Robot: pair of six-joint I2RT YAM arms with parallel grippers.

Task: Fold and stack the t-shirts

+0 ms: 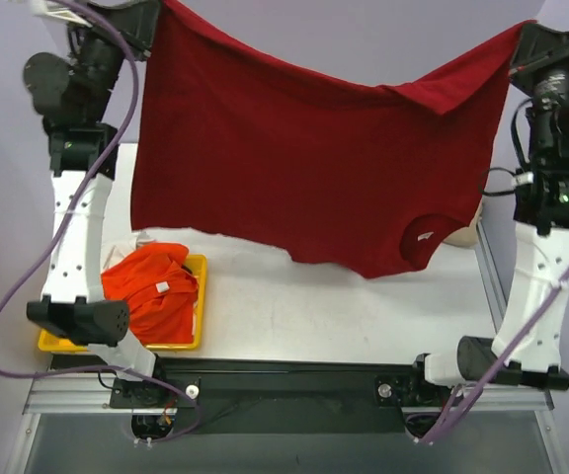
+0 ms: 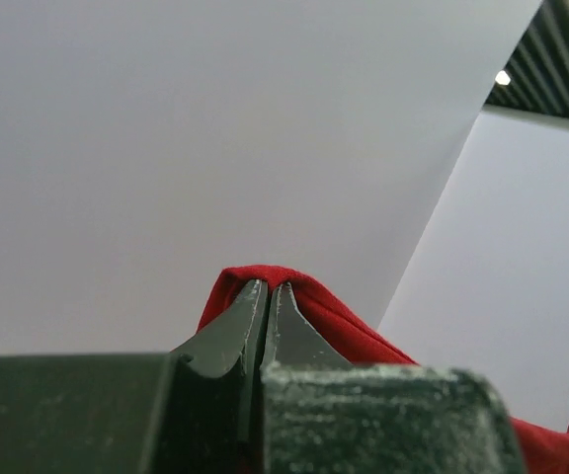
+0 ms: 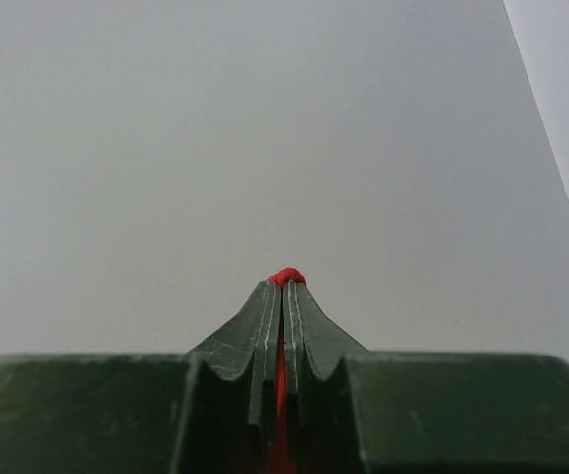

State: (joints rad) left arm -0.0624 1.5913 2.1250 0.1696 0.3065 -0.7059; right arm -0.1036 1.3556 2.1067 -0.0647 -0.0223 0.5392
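While both arms reach high above the table [image 1: 314, 311], a large dark red t-shirt [image 1: 294, 158] hangs spread between them like a banner. The left gripper [image 1: 154, 14] pinches one upper corner at the top left of the overhead view, and the right gripper [image 1: 524, 41] pinches the other at the top right. The shirt's top edge sags in a shallow curve between the two holds. The cloth is a deep, even red, smooth across the middle with soft folds near the right corner. Its round neck opening [image 1: 425, 237] hangs at the lower right with a small white label [image 1: 423, 236] inside, so the shirt hangs upside down. Whether the lower edge touches the table cannot be told.

Up close from the left wrist, the fingers are pressed together with red cloth draped over their tips and falling away to the right. From the right wrist, the fingers are likewise closed, a thin red strip squeezed between them and a small red bump at the tip.

Below, at the table's left, a crumpled bright orange t-shirt [image 1: 151, 286] fills a yellow tray [image 1: 202, 296], with a bit of white cloth [image 1: 131, 240] just behind it. A tan cloth [image 1: 467, 233] peeks out beside the red shirt at the right.
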